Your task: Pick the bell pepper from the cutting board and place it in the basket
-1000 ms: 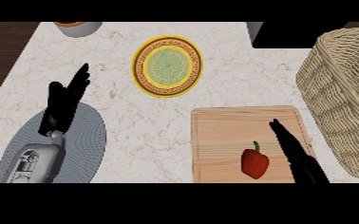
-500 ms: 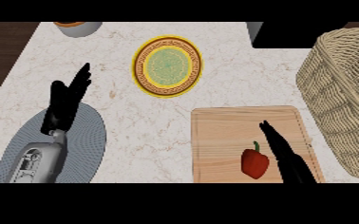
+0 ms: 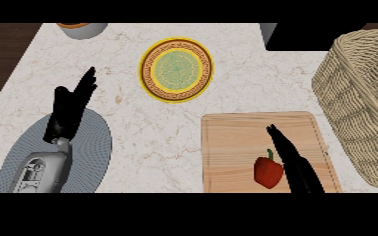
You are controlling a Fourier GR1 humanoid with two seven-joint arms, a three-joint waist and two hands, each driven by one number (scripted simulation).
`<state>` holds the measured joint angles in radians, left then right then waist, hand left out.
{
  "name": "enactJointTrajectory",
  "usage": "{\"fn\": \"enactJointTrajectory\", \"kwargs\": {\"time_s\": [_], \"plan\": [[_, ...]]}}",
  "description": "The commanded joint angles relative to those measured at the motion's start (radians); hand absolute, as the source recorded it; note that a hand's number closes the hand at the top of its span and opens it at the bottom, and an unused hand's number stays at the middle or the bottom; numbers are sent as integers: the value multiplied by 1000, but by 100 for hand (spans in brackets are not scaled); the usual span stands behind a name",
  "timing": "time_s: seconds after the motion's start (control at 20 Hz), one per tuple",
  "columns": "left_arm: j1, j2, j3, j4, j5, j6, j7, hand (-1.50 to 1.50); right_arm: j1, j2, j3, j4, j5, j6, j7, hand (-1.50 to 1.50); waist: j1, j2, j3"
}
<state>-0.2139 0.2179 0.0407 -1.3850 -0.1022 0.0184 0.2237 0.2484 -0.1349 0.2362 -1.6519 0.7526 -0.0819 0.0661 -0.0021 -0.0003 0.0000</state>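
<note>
I am at the approach step: the small red bell pepper with a green stem (image 3: 268,171) sits on the pale wooden cutting board (image 3: 244,135), near its lower edge, not yet picked up. My right robot hand (image 3: 294,162) lies over the board just to the pepper's right, fingers straight and stretched forward, holding nothing. Its side appears to be at the pepper's edge, though I cannot tell if it touches. Next, I judge, the fingers must curl round the pepper, lift it, and carry it right to the woven wicker basket (image 3: 353,90), which stands beside the board at the view's right edge. My left robot hand (image 3: 70,110) rests open, fingers up, above a round grey placemat (image 3: 92,145) on the marbled table (image 3: 244,87), at the left.
</note>
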Motion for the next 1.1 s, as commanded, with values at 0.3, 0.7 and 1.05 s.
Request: {"fn": "enactJointTrajectory", "kwargs": {"time_s": [0.3, 0.7, 1.05], "plan": [[66, 25, 32, -96, 30, -61, 46, 0, -74, -60, -30, 53, 95, -40, -59, 150, 9, -2, 0], [30, 3, 16, -59, -24, -32, 29, 0, -144, -37, 74, 90, 345, -5, 92, 150, 9, 0, -1], [9, -26, 6, -15, -25, -28, -4, 0, -327, -24, 196, 151, 556, 258, 275, 150, 11, 1, -1]]}}
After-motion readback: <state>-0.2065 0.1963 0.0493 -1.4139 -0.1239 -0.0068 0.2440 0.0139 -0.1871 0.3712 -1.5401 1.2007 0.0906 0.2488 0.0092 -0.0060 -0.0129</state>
